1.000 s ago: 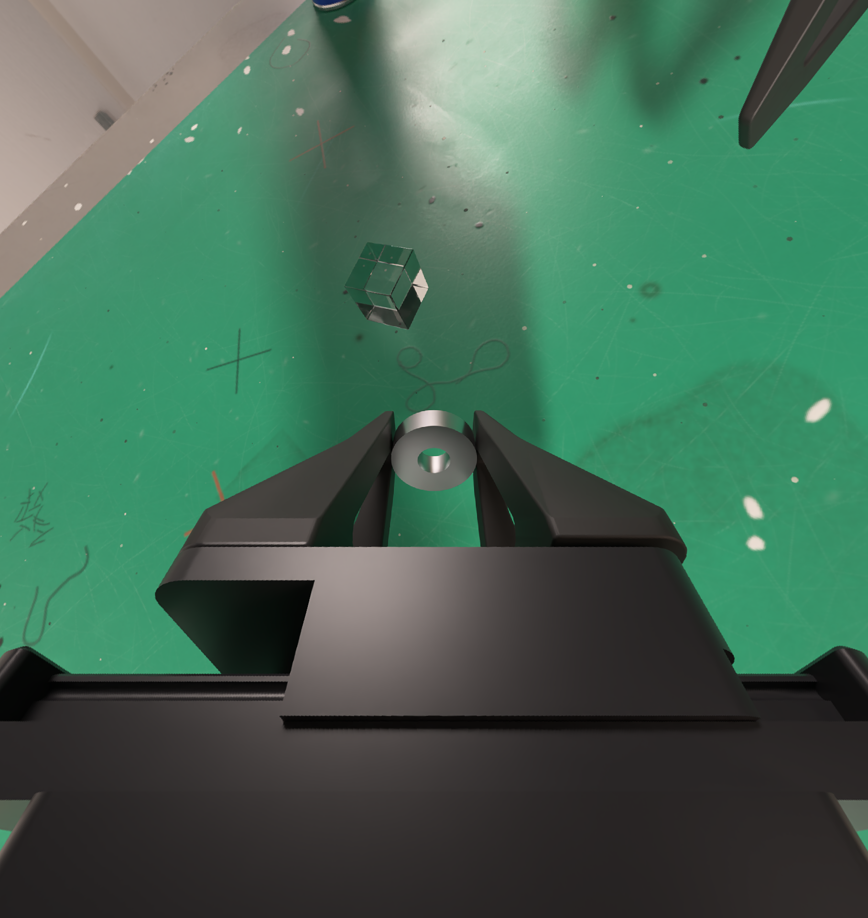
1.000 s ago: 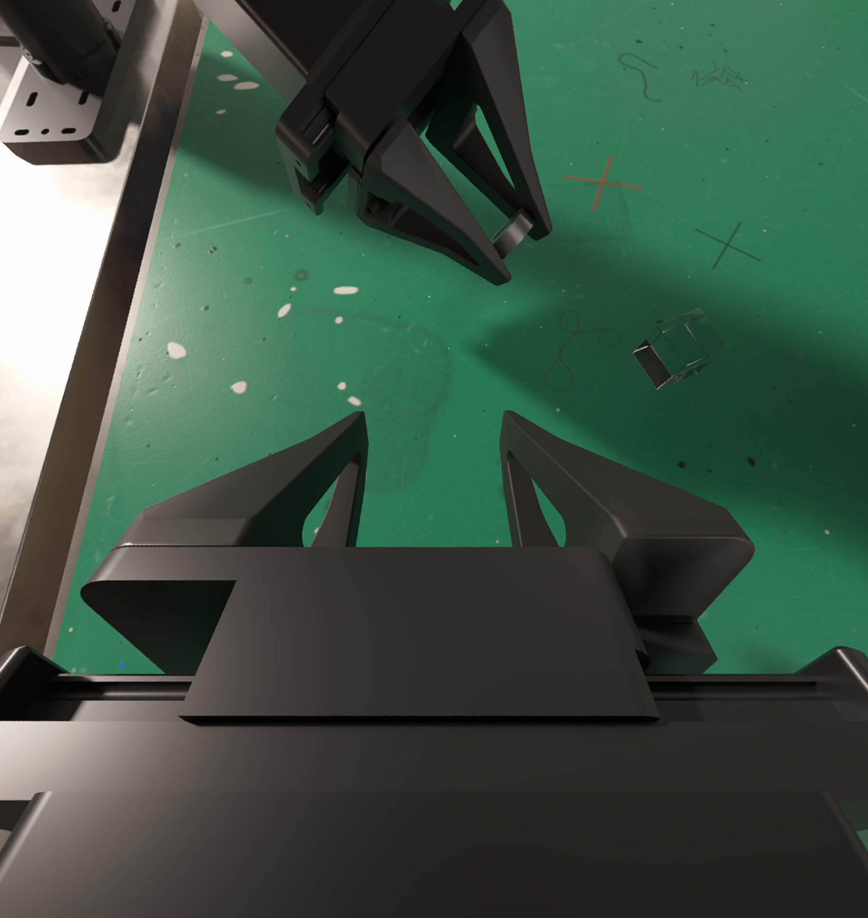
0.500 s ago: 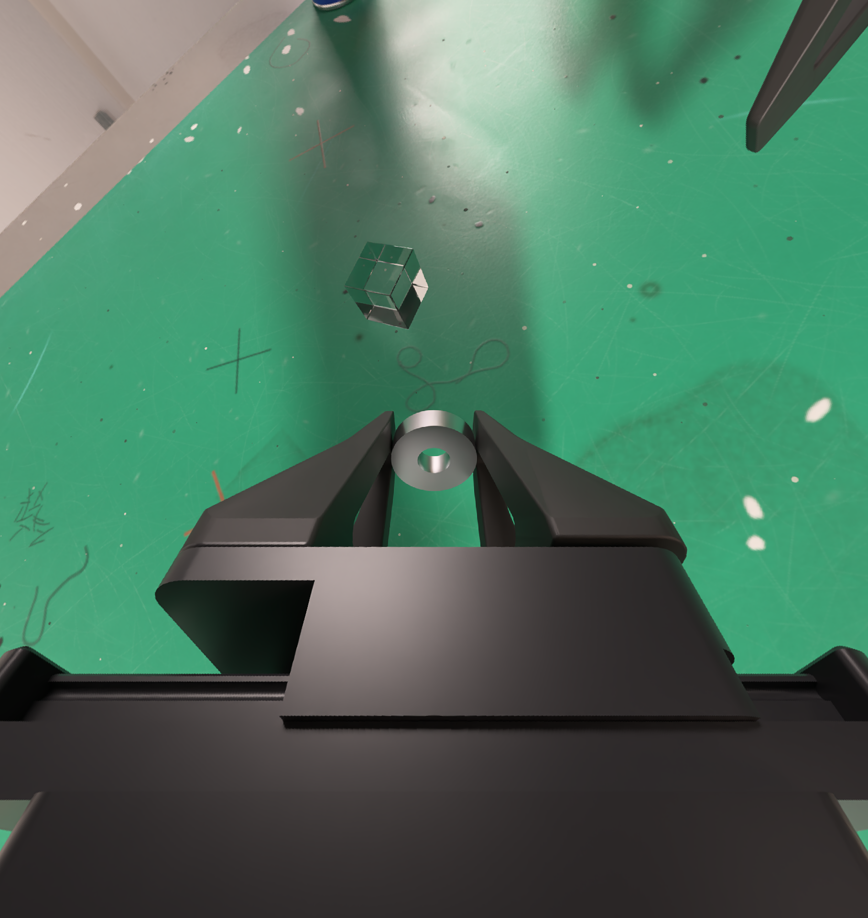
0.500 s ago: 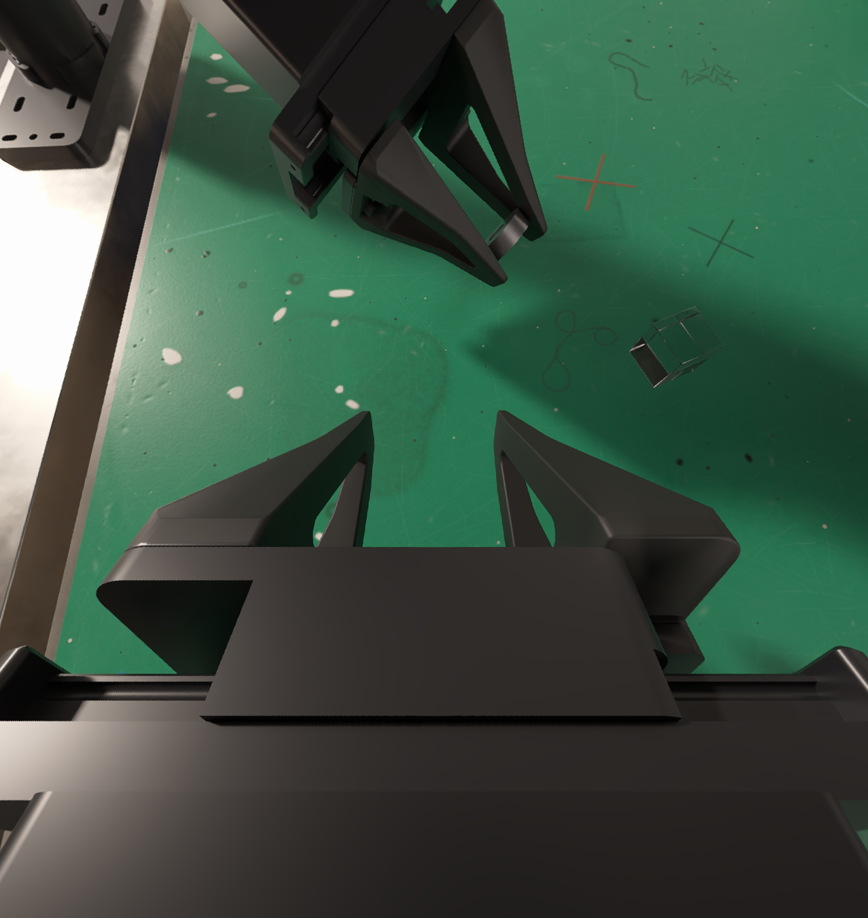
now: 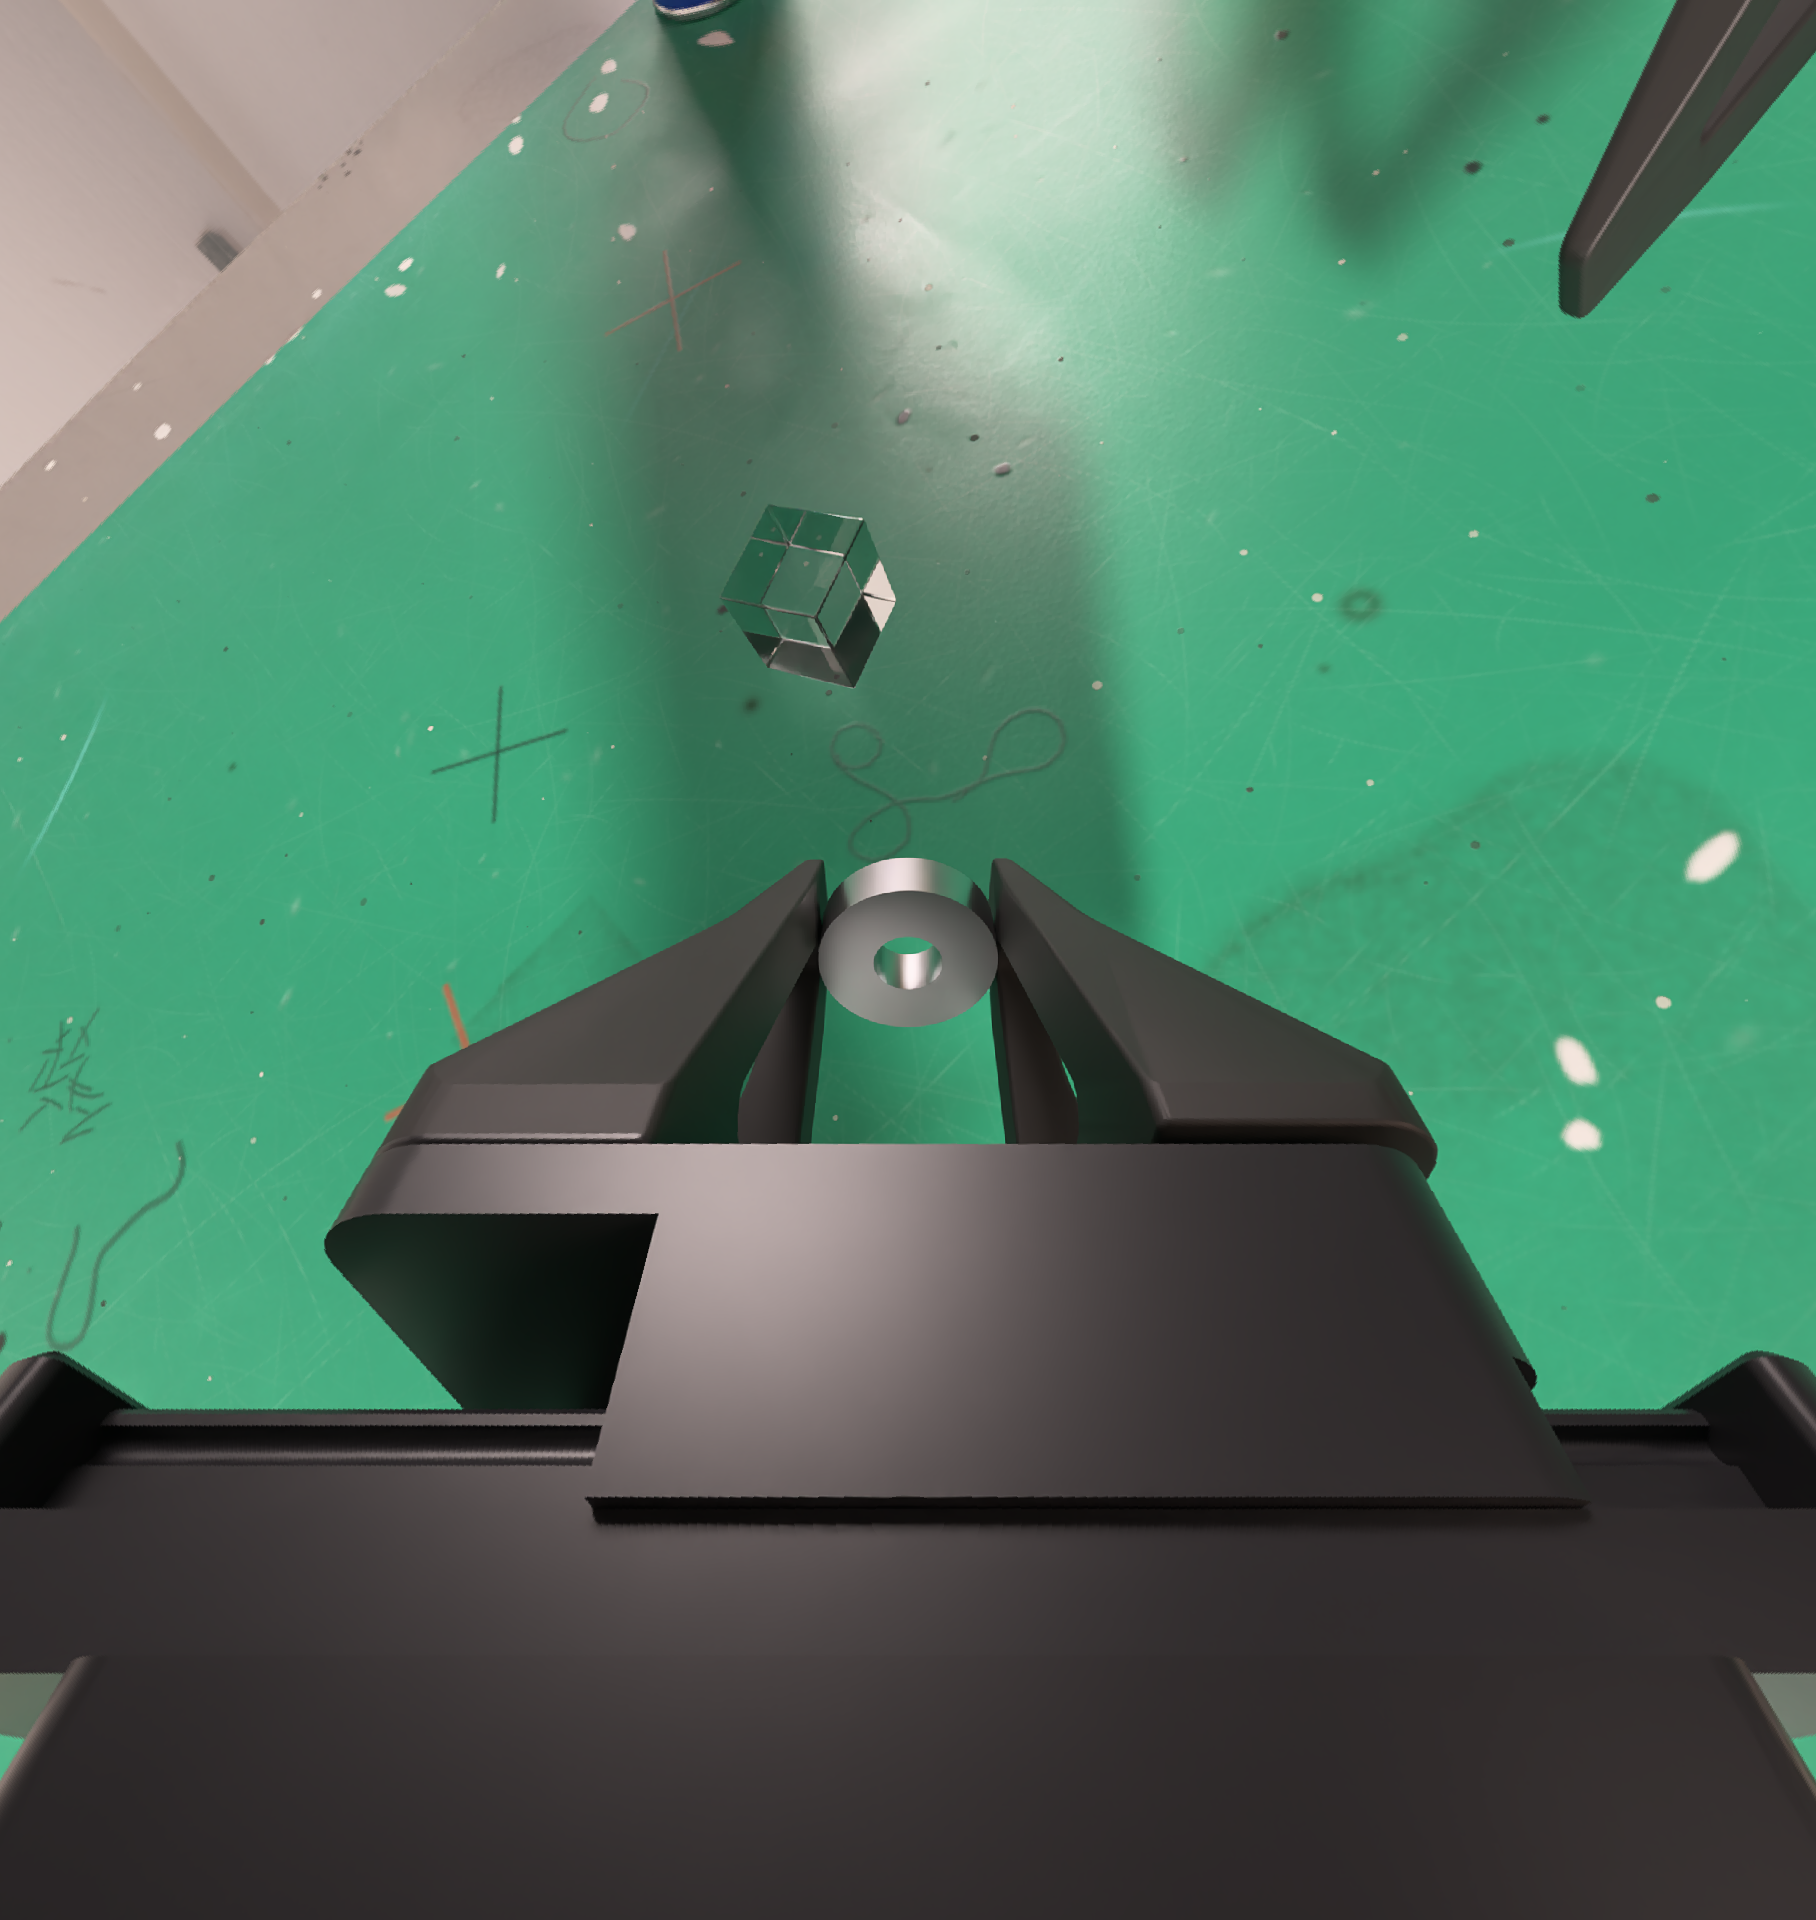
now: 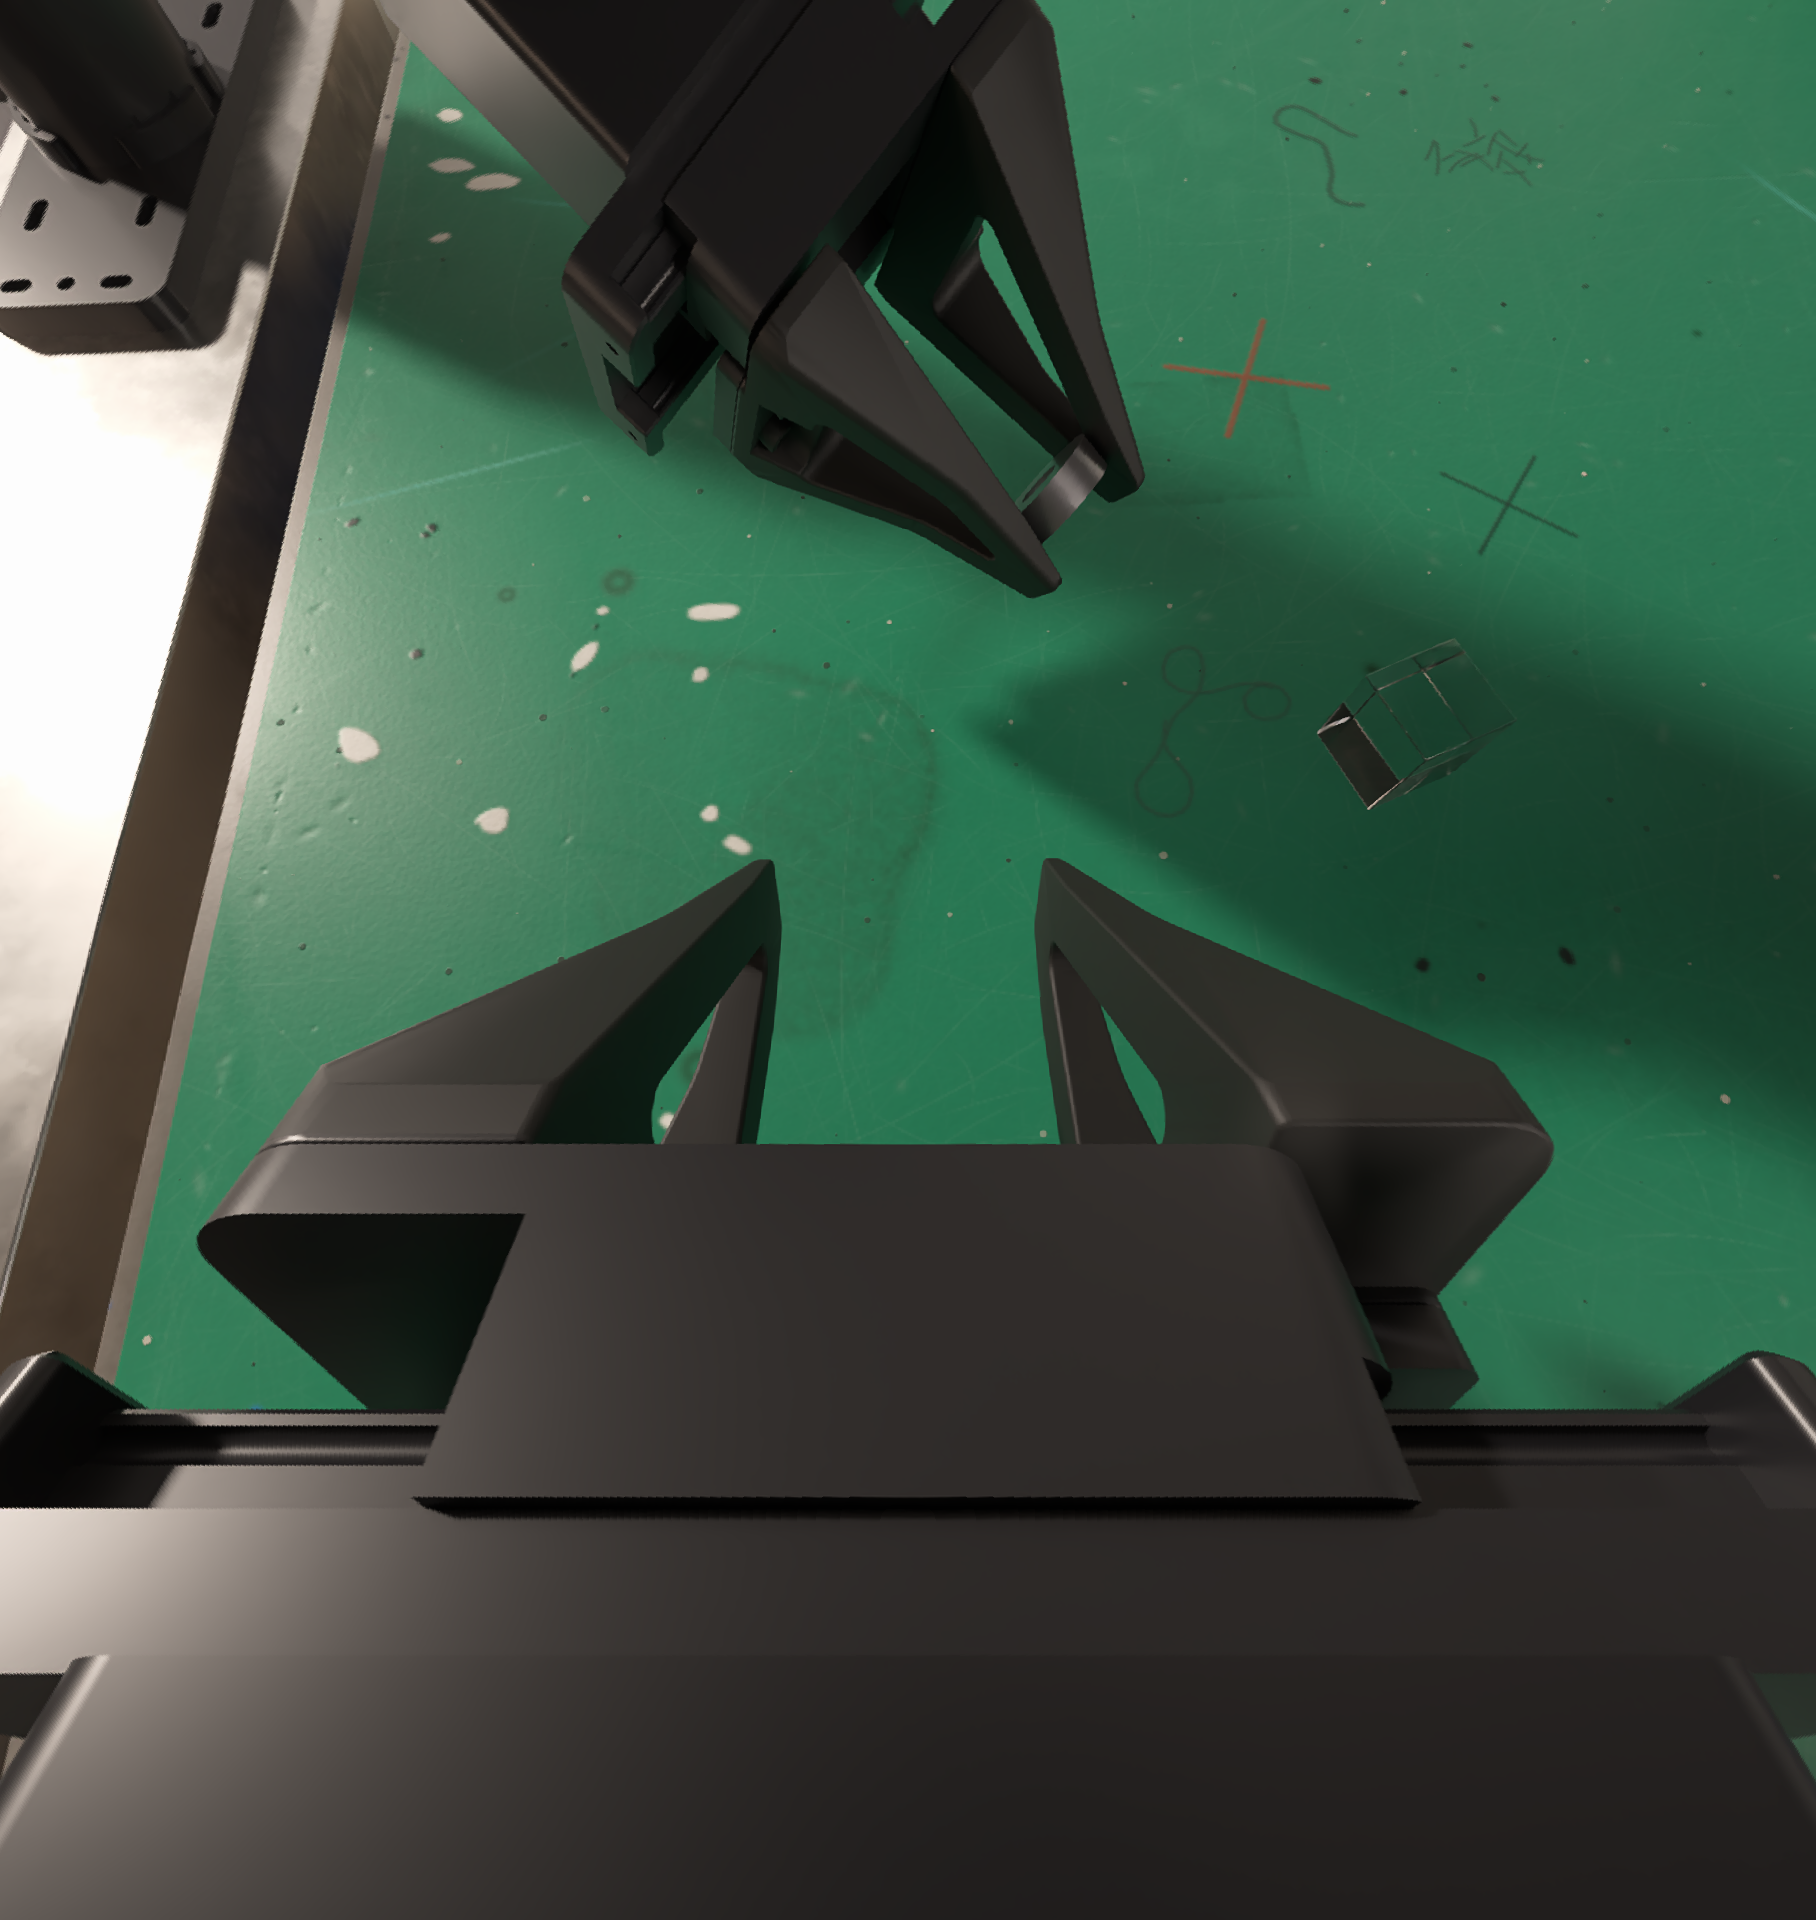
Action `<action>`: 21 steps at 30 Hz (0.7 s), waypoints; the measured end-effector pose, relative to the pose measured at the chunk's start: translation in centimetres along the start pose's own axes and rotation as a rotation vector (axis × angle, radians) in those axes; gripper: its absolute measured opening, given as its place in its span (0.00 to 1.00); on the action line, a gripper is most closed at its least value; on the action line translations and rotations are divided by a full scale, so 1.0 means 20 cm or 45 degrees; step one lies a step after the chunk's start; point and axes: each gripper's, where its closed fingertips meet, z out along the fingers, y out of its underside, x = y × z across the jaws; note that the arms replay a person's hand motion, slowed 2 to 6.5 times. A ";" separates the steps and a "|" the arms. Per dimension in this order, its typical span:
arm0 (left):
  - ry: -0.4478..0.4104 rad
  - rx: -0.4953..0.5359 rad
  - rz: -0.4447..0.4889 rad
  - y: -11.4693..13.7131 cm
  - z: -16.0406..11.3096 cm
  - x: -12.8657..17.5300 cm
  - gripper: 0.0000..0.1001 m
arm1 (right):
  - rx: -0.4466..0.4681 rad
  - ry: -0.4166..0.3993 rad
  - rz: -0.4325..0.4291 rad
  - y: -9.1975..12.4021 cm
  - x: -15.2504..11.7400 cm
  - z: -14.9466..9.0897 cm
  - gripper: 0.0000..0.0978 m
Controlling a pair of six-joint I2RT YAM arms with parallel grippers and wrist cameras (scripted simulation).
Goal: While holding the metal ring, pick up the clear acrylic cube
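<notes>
My left gripper is shut on the metal ring, a thick silver washer held above the green mat. The clear acrylic cube lies on the mat ahead of the ring, apart from it. In the right wrist view my right gripper is open and empty above the mat. The cube lies ahead and to its right, in shadow. The left gripper with the ring shows farther off at the top. A finger of the right gripper shows at the top right of the left wrist view.
The green mat is scratched, with pen marks and white paint spots. A metal table edge and a black arm base mount lie at the left of the right wrist view. A blue object sits at the mat's far edge.
The right gripper has shifted slightly and its jaws have narrowed a little; the cube sits a little upper left in its view. The left gripper and ring have not moved.
</notes>
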 end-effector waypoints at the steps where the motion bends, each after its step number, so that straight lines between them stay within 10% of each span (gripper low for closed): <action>1: 0.000 0.000 0.000 0.00 0.00 0.00 0.26 | 0.000 0.000 0.000 0.00 0.00 0.00 0.44; 21: 0.002 0.015 -0.015 0.00 -0.01 0.00 0.26 | -0.012 -0.082 -0.053 0.02 0.00 -0.02 0.84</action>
